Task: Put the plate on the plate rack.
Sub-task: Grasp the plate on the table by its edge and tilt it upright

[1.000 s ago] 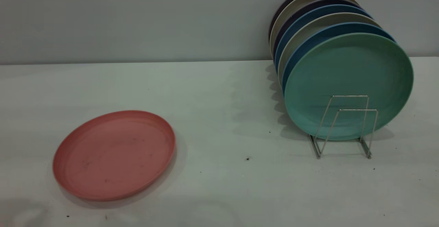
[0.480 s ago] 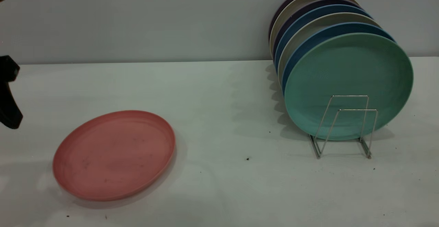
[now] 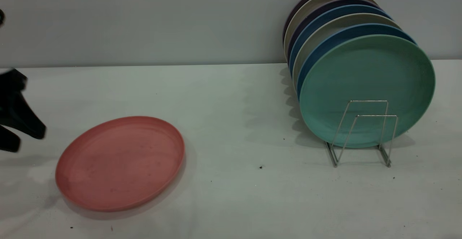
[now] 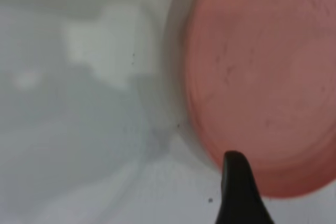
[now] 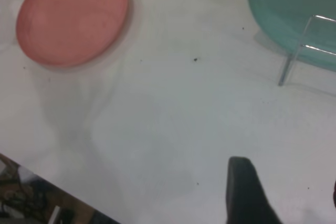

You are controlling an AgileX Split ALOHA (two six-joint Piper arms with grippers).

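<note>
White table (image 3: 231, 123): plate (image 3: 120, 163) flat, left end effector (image 3: 20, 138) beside

the white table (image 3: 231, 98) carries the pink plate (image 3: 120, 162) lying flat — and, well apart, the plate rack (image 3: 362, 138).

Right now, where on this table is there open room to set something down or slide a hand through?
The widest bare stretch of table lies between the pink plate and the plate rack, plus the strip behind the pink plate along the wall. It is crowded at the rack's upright plates, teal-green plate in front, and beside the pink plate where the left gripper hovers.
</note>
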